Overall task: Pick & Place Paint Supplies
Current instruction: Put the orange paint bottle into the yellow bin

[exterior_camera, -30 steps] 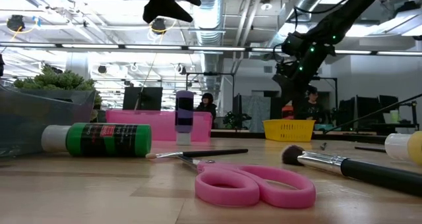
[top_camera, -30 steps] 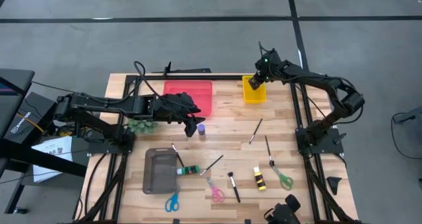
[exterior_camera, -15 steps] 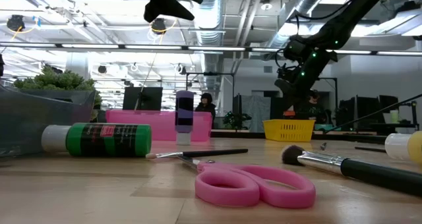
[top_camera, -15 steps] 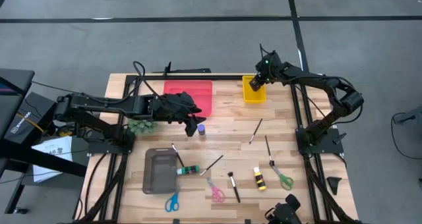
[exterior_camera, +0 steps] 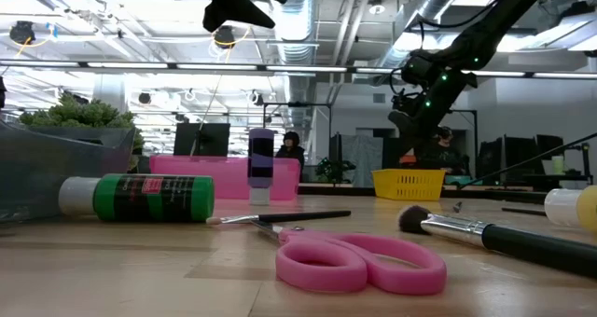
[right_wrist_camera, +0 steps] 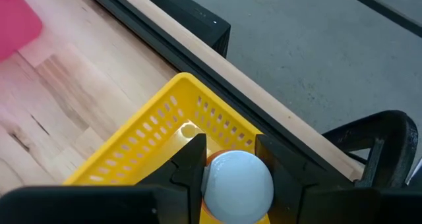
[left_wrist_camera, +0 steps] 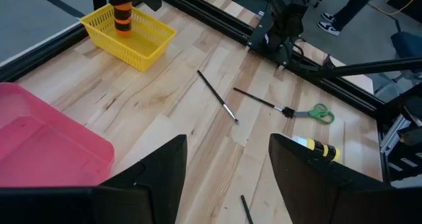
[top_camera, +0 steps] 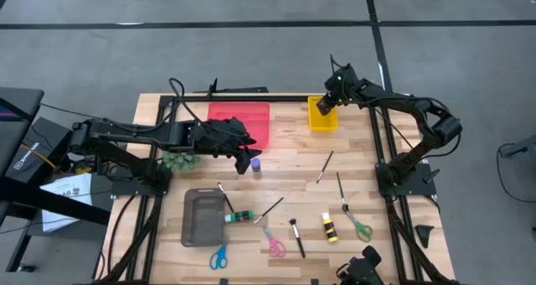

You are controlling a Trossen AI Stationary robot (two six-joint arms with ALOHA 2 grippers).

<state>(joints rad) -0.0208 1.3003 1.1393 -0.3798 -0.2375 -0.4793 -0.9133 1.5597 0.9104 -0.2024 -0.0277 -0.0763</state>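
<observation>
My right gripper (right_wrist_camera: 232, 159) is over the yellow basket (top_camera: 322, 117) near the table's far edge and is shut on an orange bottle (left_wrist_camera: 122, 16) with a white cap (right_wrist_camera: 237, 178). My left gripper (left_wrist_camera: 227, 158) is open and hovers above the upside-down purple bottle (top_camera: 255, 163), which stands on its cap in front of the pink tray (top_camera: 243, 121). A green bottle (top_camera: 241, 215) lies on its side beside the grey tray (top_camera: 203, 218). A yellow-and-black bottle (top_camera: 330, 227) and several dark-handled brushes (top_camera: 325, 166) lie flat on the wood. My right gripper pinches the orange bottle at its upper end, just below the white cap (right_wrist_camera: 237, 178), one finger (right_wrist_camera: 191, 159) on each side. The fingers come from above, pointing down. The bottle hangs upright with its lower part (left_wrist_camera: 122, 28) inside the yellow basket; whether it touches the basket floor I cannot tell.
A fuzzy green tuft (top_camera: 180, 160) sits beside the left arm. Blue scissors (top_camera: 219, 256), pink scissors (top_camera: 273, 245) and green scissors (top_camera: 360, 228) lie toward the near edge. Black frame rails run along the table's far edge and sides. Bare wood lies between the pink tray and the basket.
My right gripper, with the orange bottle in it, has barely moved above the yellow basket. My left arm has kept still.
</observation>
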